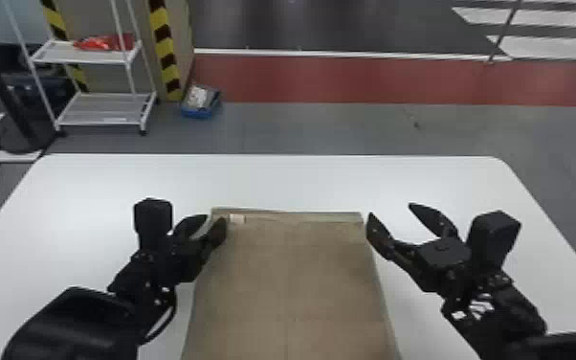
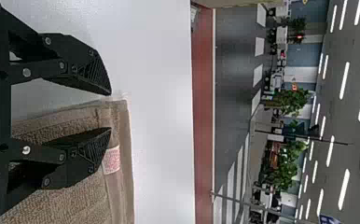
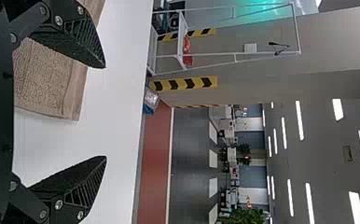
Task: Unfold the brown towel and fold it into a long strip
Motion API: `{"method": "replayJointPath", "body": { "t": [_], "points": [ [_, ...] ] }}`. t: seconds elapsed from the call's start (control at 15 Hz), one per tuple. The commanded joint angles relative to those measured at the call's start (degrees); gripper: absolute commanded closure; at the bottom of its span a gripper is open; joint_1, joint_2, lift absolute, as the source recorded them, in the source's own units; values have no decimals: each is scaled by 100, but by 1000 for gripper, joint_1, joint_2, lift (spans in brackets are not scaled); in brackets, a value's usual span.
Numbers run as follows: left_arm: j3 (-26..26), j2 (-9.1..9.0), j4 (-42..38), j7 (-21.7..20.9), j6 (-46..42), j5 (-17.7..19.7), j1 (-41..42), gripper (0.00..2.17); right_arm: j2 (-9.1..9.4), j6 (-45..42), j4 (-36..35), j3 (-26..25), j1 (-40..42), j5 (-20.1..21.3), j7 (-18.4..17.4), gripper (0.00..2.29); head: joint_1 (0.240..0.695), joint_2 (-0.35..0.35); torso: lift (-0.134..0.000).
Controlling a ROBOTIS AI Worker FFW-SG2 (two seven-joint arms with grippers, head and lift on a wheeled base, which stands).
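1. Nearest the camera, the left arm (image 1: 79, 325) and right arm (image 1: 497, 311) flank the towel (image 1: 292, 287).
2. The towel lies spread on the table (image 1: 301, 182), running lengthwise between the arms, its far hem across and a label (image 1: 237, 219) by the far left corner.
3. At that corner, the left gripper (image 1: 216, 218) is parted moderately, one finger over the towel and the other just outside its edge; it grips nothing.
4. The right gripper (image 1: 391, 209) is spread wide and empty, its inner finger just beside the far right corner, the outer one over the table.
5. The step seems to be taking both far corners for a fold. If the right gripper closes where it is, it may pinch air or only a sliver, and that corner would slip.
6. The left gripper's bite also looks shallow; cloth could slide out once pulled.
7. If there is more than one layer at the hem, catching only the top one would peel them apart.
8. Corners lifted unevenly would skew the strip, and fingers set too low could scrape the table and ruck the towel.
9. Beyond the table, the rack (image 1: 98, 117) and box (image 1: 198, 113) stand close together on the floor.
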Motion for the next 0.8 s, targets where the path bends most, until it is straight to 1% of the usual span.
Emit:
{"method": "replayJointPath", "body": {
  "t": [0.0,0.2,0.27,0.33,0.4,0.73],
  "points": [
    [-21,0,9,7,0,-11,0,731,5,0,-30,-19,23,0,0,211,695,-51,-125],
    [-47,0,35,16,18,-126,-9,731,5,0,-65,-19,23,-26,0,211,695,-53,-125],
    [-47,0,26,42,0,-135,0,967,5,-18,-65,-19,23,-18,0,211,695,-53,-125],
    [-38,0,9,112,0,-126,0,1291,5,0,-74,-19,23,-26,0,211,695,-52,-125],
    [-29,9,-26,112,0,-126,18,1436,5,0,-74,-19,32,-26,0,211,695,-51,-125],
    [50,71,-343,288,-176,-126,220,1433,5,0,-171,-36,76,-26,0,211,695,-42,-125]
  ]
}}
